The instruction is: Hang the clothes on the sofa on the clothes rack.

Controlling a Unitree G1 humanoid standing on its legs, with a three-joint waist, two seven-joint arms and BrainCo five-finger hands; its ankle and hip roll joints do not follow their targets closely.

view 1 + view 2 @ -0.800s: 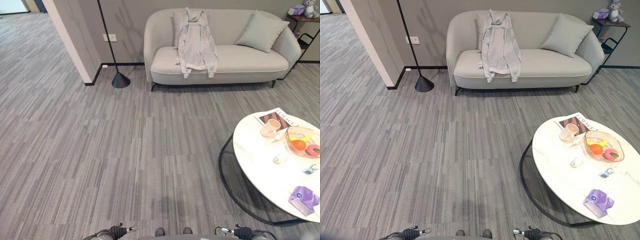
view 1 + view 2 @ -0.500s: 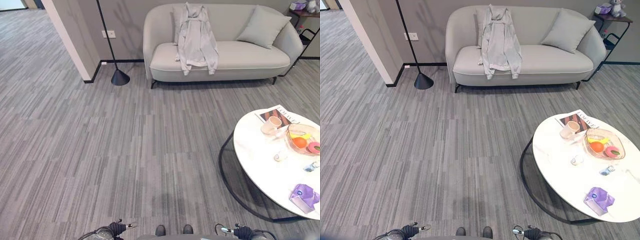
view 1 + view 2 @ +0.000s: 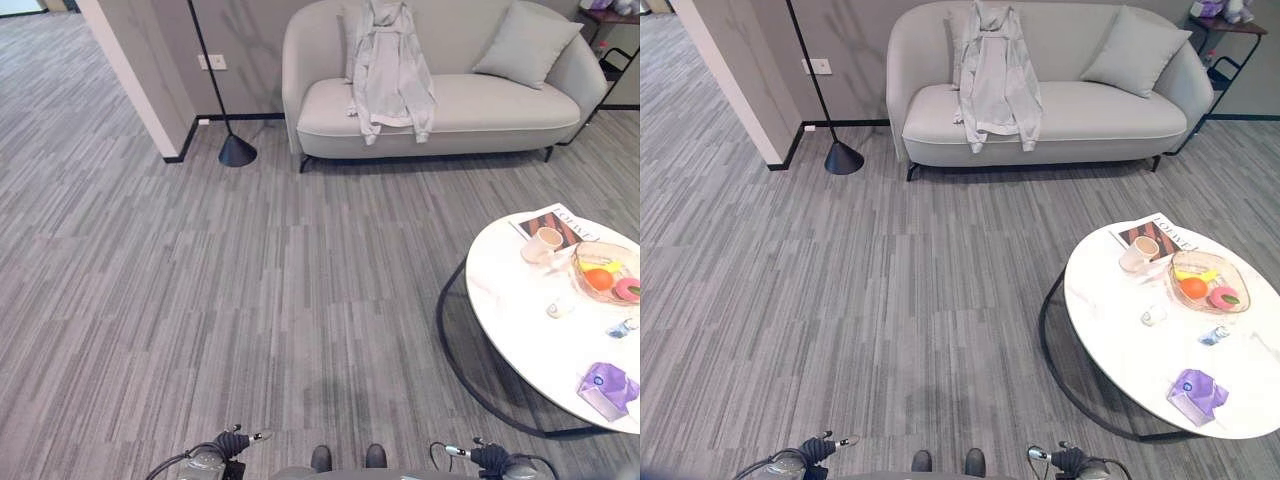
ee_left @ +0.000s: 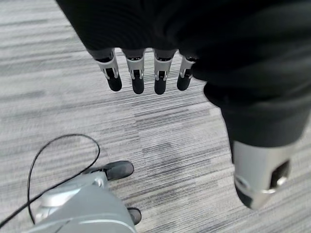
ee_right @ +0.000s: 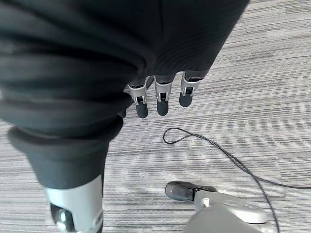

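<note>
My left hand [image 4: 146,73] hung relaxed over the grey floor [image 4: 160,131], fingers straight, holding nothing. My right hand [image 5: 163,94] was equally released, touching nothing. The wrist views gave me those fingers up close; the eye views gave me the room instead. There the pale garment [image 3: 390,70] lay draped over the back and seat of the sofa [image 3: 500,105] at the upper centre of the frame, well apart from both hands. The round white desk [image 3: 520,320] sat at right.
</note>
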